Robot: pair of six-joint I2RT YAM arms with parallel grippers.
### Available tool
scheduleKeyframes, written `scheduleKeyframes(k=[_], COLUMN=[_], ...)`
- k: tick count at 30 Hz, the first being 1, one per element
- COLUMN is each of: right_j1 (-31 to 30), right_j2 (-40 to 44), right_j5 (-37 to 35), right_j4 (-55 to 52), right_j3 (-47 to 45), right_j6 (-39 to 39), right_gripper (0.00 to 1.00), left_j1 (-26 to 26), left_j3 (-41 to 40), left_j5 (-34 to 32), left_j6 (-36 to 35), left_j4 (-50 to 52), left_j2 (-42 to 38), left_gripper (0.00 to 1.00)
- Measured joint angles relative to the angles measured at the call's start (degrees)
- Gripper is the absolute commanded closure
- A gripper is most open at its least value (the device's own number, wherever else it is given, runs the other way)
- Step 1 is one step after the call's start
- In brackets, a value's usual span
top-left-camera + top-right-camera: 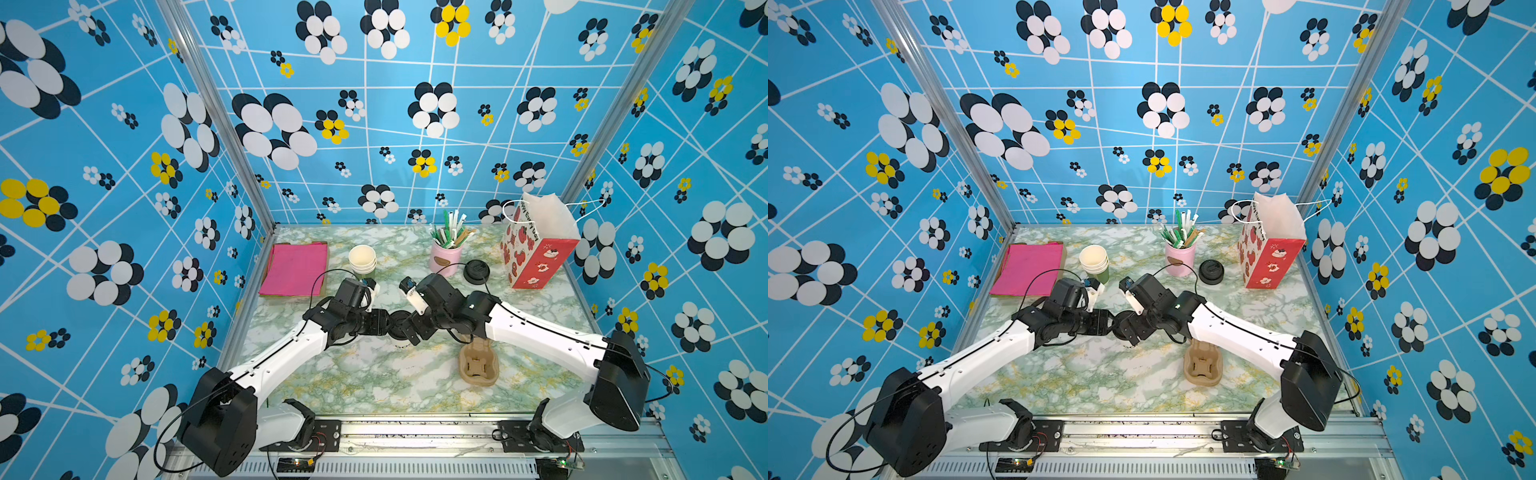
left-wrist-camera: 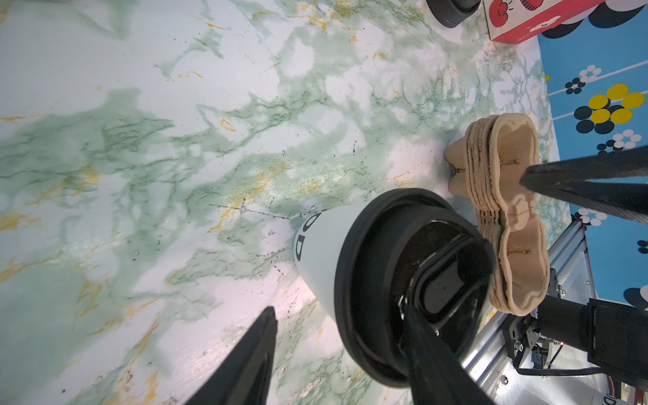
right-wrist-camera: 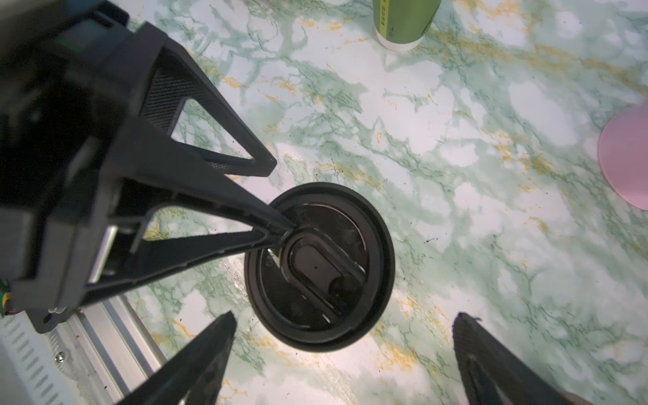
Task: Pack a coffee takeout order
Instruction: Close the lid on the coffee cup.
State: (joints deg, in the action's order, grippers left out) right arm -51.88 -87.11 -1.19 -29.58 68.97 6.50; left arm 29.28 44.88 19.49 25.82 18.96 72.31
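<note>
Your left end effector is spread, one fingertip resting on the black lid of the paper cup. The cup stands mid-tabletop near the pulp cup holder. Your right end effector hangs spread wide above it.

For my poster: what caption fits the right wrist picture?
Left end effector touches the black lid; right end effector open above it.
</note>
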Motion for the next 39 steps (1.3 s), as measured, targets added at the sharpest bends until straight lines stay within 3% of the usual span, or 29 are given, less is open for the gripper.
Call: scheduleKeyframes(k=[22, 39], right_j1=[1.7, 2.3], right_j2=[-3.7, -3.5], right_j5=[-2.8, -0.1], right_j4=[-1.7, 2.5], right_j3=[0.6, -2.3], right_j6=[1.5, 4.1], right_gripper=[0.01, 0.01], left_j1=[0.2, 0.4], left_j3=[1.0, 1.2], left_j5=[0.0, 0.0], left_j6=[-0.2, -0.1], left_j4=[0.7, 0.7], left_j2=[1.1, 1.3], left_gripper=[0.41, 0.42])
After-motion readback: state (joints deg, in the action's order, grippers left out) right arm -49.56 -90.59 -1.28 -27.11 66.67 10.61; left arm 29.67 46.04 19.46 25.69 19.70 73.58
